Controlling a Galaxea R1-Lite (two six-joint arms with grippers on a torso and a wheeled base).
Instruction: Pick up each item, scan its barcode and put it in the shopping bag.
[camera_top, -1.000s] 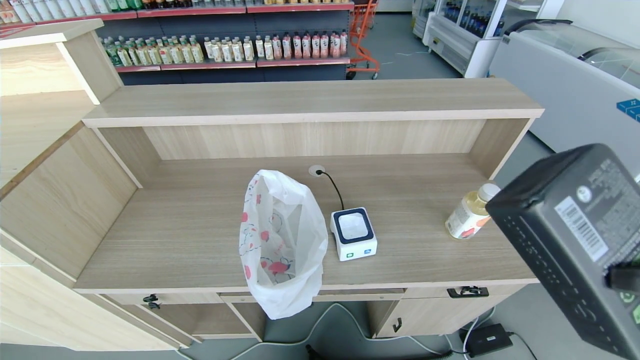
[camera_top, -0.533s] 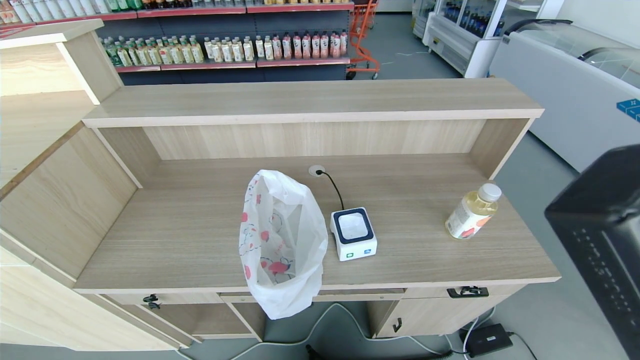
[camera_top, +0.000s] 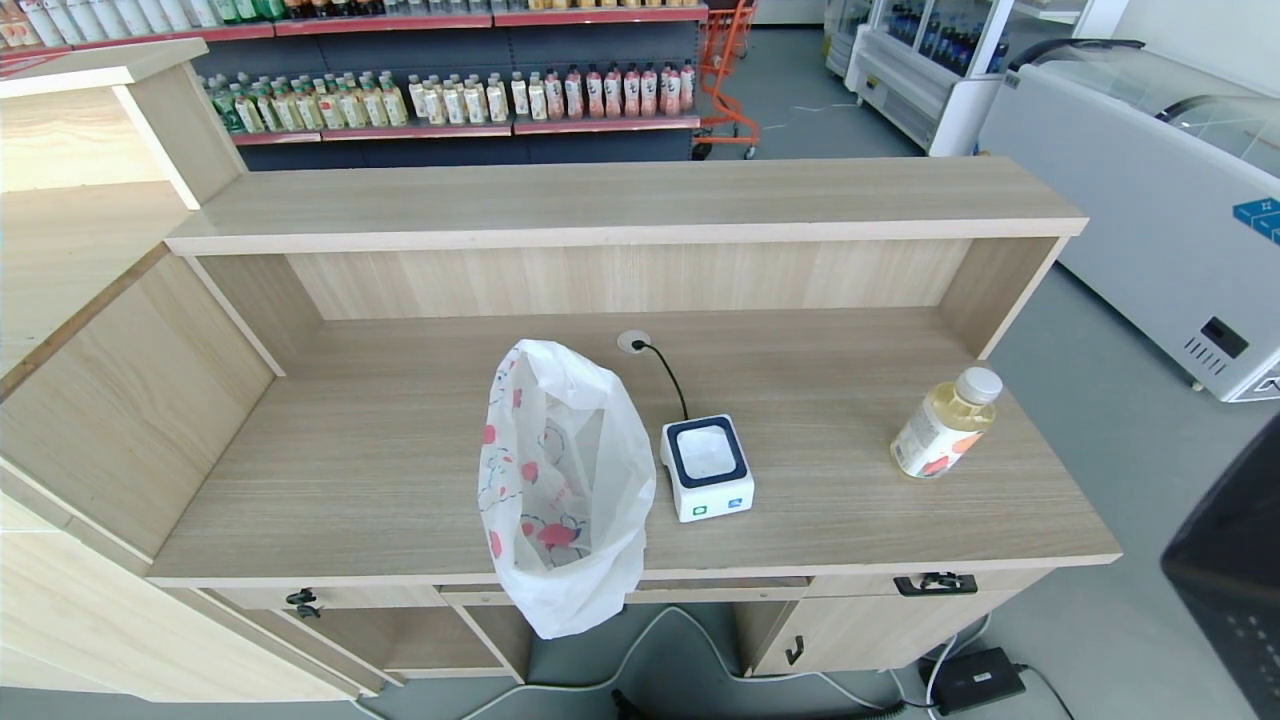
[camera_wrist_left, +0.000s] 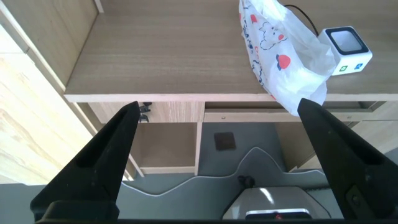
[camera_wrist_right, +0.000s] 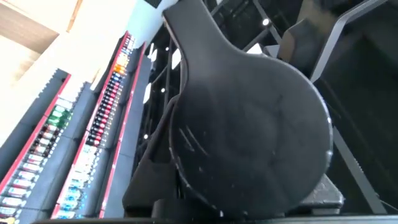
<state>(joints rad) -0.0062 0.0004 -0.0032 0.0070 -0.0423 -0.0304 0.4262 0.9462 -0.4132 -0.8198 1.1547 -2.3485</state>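
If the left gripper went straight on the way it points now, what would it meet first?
Probably the front edge of the counter, beside the hanging shopping bag; the left gripper is open, depth unclear.

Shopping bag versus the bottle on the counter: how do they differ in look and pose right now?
The shopping bag is soft white plastic with red prints; the bottle holds pale yellow contents under a white cap. The shopping bag gapes open and droops over the front edge of the counter, right beside the scanner; the bottle stands capped, by itself near the counter's right end. Both rest on the counter.
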